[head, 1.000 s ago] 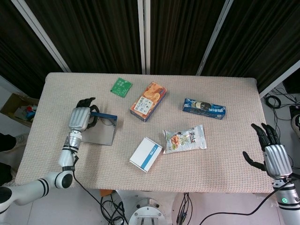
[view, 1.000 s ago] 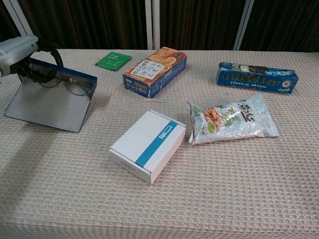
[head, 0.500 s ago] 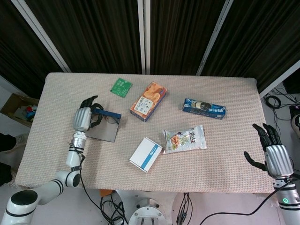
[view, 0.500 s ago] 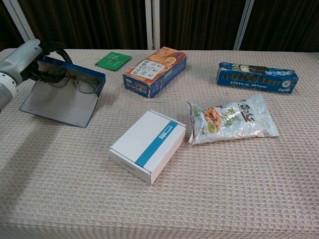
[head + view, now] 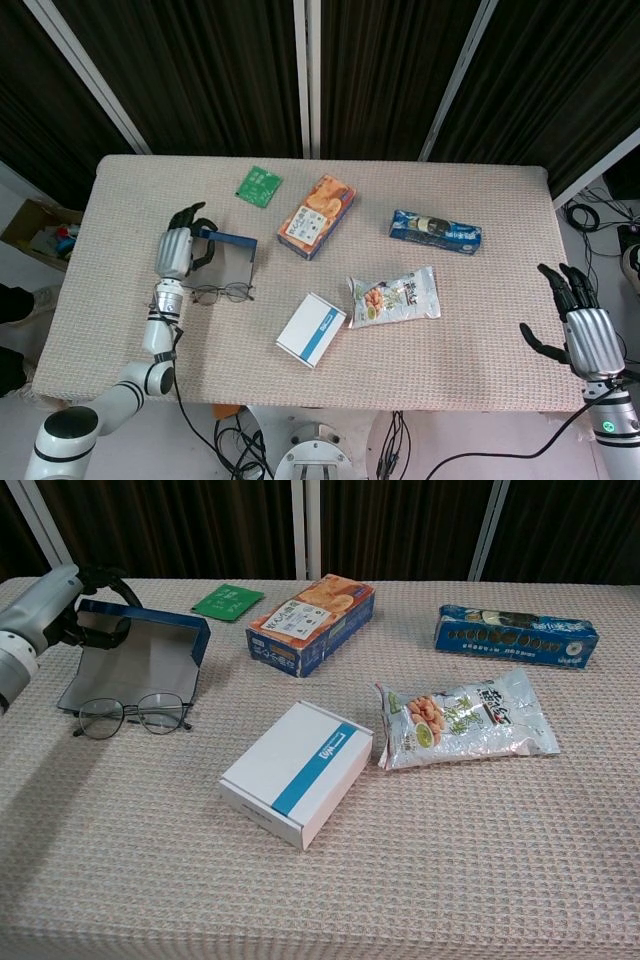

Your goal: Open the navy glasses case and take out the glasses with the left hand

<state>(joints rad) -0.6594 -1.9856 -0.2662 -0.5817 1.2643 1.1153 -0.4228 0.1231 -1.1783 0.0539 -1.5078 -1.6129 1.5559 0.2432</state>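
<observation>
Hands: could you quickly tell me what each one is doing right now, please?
Left hand: grips the navy glasses case; the glasses lie on the table.
Right hand: open, holding nothing.

Glasses case [image 5: 140, 665] at table's [image 5: 420, 900] left, lid flap hanging toward the front; glasses [image 5: 132, 715] lie on the table just before it. Left hand [image 5: 174, 250] at the case's left end — fingers over its rim. Green packet [image 5: 228, 600] behind the case. Biscuit box [image 5: 312, 622] to its right; white box [image 5: 297, 771] nearer front, snack bag [image 5: 465, 720] right of it, long box [image 5: 516, 634] behind that. Right hand [image 5: 580, 328] off the table's right edge — well apart.
</observation>
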